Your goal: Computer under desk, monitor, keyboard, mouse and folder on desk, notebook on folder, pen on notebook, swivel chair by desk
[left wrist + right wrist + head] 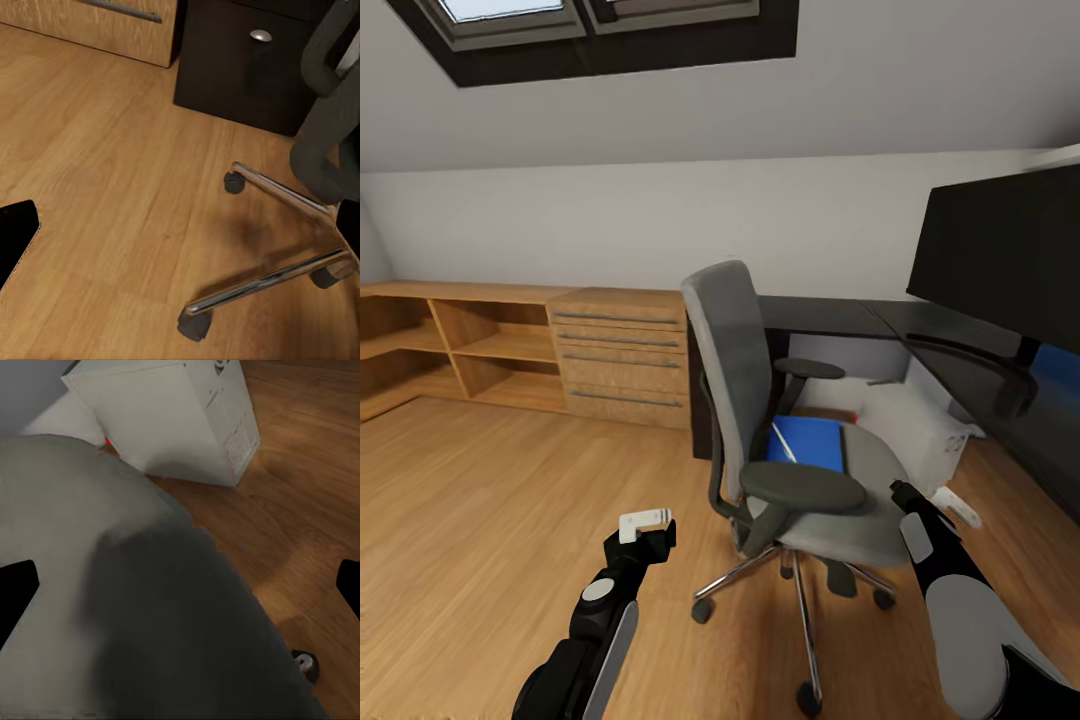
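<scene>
The black left gripper (647,521) and black right gripper (945,500) are in plain view, and both are empty. The grey padded swivel chair (760,400) holds a flat blue folder (808,443).

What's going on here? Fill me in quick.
The robot stands facing the swivel chair, which is pulled away from the dark desk. A blue folder lies on the seat with a pen on it. The white computer sits on the floor under the desk, and the monitor is on top. The right gripper hangs beside the seat's edge; the left gripper hangs over the wooden floor. Neither holds anything.
</scene>
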You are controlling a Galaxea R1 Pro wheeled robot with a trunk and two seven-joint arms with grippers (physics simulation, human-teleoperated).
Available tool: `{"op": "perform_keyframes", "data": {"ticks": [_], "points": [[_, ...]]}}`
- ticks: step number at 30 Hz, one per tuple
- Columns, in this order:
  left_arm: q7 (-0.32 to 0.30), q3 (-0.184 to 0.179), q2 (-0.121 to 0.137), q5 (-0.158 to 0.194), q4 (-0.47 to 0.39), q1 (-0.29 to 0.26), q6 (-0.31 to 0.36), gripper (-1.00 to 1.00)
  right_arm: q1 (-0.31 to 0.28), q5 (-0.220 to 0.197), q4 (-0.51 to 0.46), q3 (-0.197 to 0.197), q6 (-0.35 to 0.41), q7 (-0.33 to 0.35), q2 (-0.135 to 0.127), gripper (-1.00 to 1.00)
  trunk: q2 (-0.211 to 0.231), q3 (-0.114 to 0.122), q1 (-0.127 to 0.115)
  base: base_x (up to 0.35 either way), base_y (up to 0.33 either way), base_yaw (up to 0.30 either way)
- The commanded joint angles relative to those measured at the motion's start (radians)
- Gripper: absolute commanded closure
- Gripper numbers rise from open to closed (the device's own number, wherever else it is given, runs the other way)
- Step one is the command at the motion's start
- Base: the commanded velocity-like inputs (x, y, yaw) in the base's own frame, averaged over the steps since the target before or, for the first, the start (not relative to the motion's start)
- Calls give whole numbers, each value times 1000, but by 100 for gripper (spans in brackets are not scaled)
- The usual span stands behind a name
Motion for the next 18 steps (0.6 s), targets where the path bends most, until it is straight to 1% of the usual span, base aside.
{"op": "perform_keyframes", "data": {"ticks": [1, 18], "points": [[9, -2, 0, 10, -1, -1, 4, -100, 0, -11, -1, 1, 0, -3, 0, -100, 0, -1, 0, 7, 0, 190], [9, -2, 0, 11, -1, -1, 4, -100, 0, -11, 3, 1, 1, -1, 3, -100, 0, -1, 0, 1, 0, 269]]}}
